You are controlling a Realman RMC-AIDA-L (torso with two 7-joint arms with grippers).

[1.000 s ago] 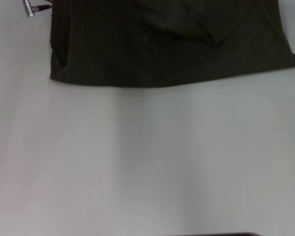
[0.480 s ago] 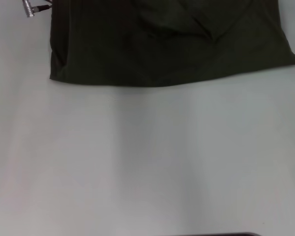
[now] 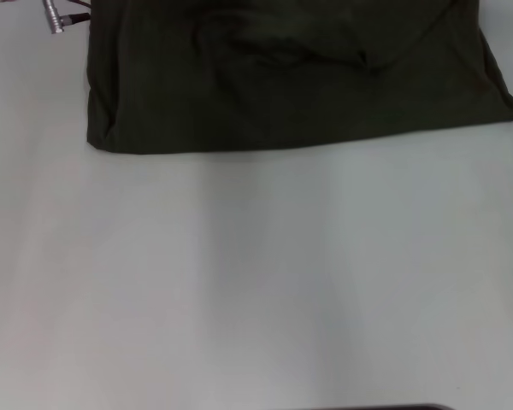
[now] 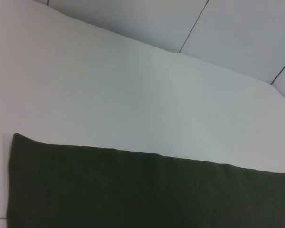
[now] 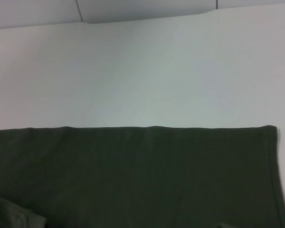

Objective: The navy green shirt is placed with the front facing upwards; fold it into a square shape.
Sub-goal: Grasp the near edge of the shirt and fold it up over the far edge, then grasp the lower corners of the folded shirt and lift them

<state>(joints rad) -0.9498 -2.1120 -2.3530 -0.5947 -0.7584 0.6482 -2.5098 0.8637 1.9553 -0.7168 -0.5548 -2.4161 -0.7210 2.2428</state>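
The navy green shirt (image 3: 299, 94) lies on the white table (image 3: 256, 282) at the far edge of the head view, with only its lower part and straight hem in sight. Creases run across its middle. The chest letters, neck and label are out of view. The hem also shows in the left wrist view (image 4: 147, 190) and in the right wrist view (image 5: 133, 175), flat on the table. A small metal connector (image 3: 53, 17) of the left arm shows at the shirt's far left corner. Neither gripper's fingers show in any view.
Bare white tabletop stretches from the hem to the near edge. A dark strip (image 3: 376, 407) shows at the near edge. Grey wall panels (image 4: 228, 28) stand beyond the table in the wrist views.
The shirt's cloth has settled: the creases in the middle moved away from me and to the left, and the hem lies straighter, with the left corner flatter.
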